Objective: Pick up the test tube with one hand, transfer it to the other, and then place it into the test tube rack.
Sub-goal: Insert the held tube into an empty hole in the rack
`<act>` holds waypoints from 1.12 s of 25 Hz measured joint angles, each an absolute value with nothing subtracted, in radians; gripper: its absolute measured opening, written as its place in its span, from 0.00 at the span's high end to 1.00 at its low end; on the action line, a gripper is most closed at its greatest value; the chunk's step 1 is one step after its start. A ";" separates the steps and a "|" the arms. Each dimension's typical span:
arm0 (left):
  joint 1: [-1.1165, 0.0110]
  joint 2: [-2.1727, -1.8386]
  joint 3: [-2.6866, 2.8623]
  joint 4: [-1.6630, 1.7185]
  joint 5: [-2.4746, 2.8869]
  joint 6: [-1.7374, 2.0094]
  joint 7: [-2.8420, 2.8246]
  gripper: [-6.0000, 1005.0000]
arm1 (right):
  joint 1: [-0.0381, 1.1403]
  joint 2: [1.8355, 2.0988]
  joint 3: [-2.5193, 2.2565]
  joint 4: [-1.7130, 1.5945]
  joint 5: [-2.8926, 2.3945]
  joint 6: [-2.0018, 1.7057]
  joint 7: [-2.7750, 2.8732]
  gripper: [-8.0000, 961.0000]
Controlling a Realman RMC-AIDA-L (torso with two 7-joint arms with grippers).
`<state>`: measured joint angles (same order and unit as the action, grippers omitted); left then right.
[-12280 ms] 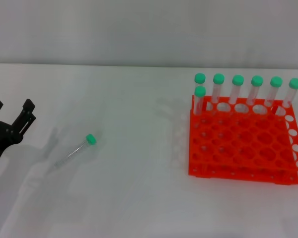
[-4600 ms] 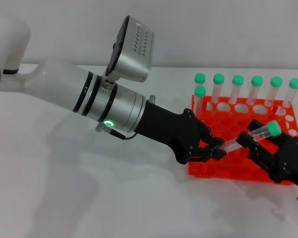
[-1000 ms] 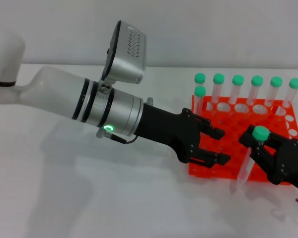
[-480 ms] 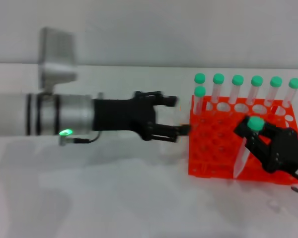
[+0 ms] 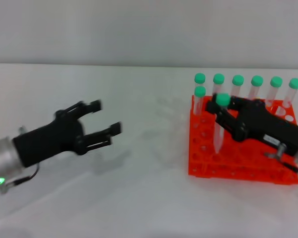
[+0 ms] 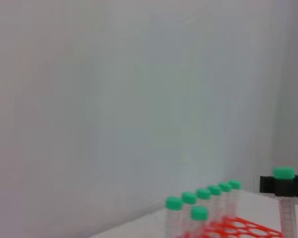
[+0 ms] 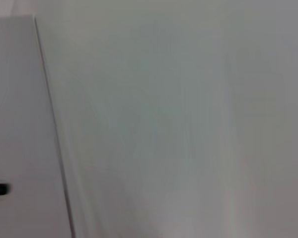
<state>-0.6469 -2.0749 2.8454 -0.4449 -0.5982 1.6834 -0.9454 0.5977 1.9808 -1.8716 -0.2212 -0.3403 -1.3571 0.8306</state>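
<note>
So the handoff is done. The left gripper (image 5: 105, 118) has let go and pulled well back from the rack since half a second ago, when it was still reaching out right next to the orange edge. Now it hangs over bare tabletop (image 5: 139, 198), fingers spread apart and holding nothing.

The right gripper (image 5: 222, 110) has the test tube (image 5: 219, 125) now, clamped just below the green cap. It's moved in over the test tube rack (image 5: 238, 153) too: a moment back the tube was tilted at the near edge of the rack, now it's hanging pretty much upright below the fingers, with its lower end above the holes on the side facing the left gripper. The tip isn't actually inside a hole yet, just hovering over the rack. The seven other tubes (image 5: 248, 91) stand just beyond the right gripper, along the rack's back rows, one of them right next to the held tube's cap.

My guess is what's left is moving it further toward the back rows, then lowering it straight down and releasing. Main risk looks like bumping that neighbour tube.
</note>
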 joint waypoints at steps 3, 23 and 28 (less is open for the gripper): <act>-0.572 -2.076 2.845 -0.440 -0.658 1.693 -0.917 0.11 | 0.637 1.978 -1.870 -0.230 -0.341 -1.297 0.832 0.77; -0.371 -2.081 2.838 -0.406 -0.888 1.707 -0.874 0.11 | 0.666 1.999 -1.702 -0.293 -0.349 -1.072 0.821 0.76; -0.380 -2.081 2.834 -0.406 -0.892 1.696 -0.869 0.11 | 0.666 2.011 -1.706 -0.296 -0.351 -1.060 0.819 0.76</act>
<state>-0.3801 -2.0805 2.8342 -0.4063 -0.8921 1.6955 -0.8695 0.6663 2.0108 -1.7059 -0.2960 -0.3512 -1.0596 0.8194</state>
